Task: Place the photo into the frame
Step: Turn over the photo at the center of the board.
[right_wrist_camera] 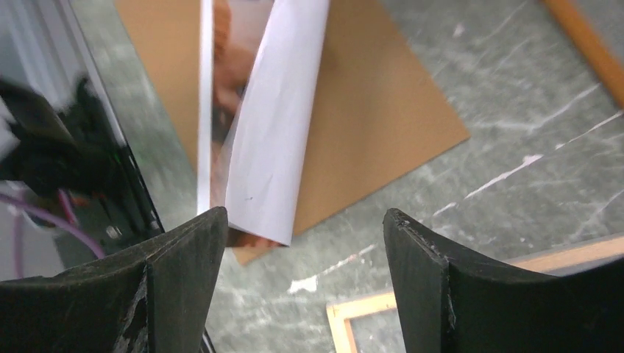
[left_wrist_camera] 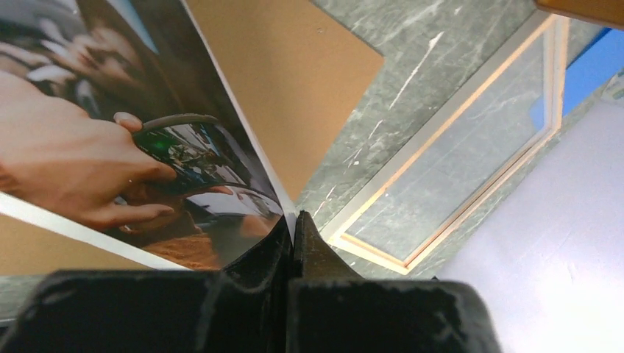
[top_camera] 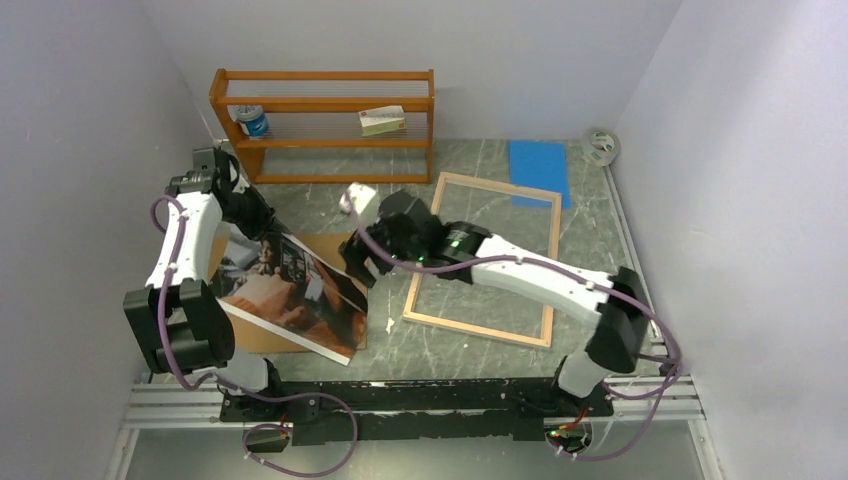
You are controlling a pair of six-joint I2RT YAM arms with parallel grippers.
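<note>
The photo [top_camera: 290, 295] hangs tilted over the brown backing board [top_camera: 335, 245] on the left of the table, picture side up. My left gripper [top_camera: 264, 225] is shut on its far corner; the left wrist view shows the print's edge [left_wrist_camera: 288, 213] pinched between the closed jaws [left_wrist_camera: 293, 226]. My right gripper [top_camera: 360, 265] stands open just off the photo's right edge. The right wrist view shows the curled white reverse [right_wrist_camera: 276, 125] just ahead of the open gripper [right_wrist_camera: 305, 217], near its left finger; nothing lies between the fingers. The frame [top_camera: 552, 240] lies flat to the right, wood side up.
An orange shelf rack [top_camera: 325, 120] at the back holds a can [top_camera: 252, 122] and a small box [top_camera: 382, 120]. A blue pad [top_camera: 538, 170] and a tape roll [top_camera: 600, 147] lie at the back right. A small white part of the arm sits behind the right gripper.
</note>
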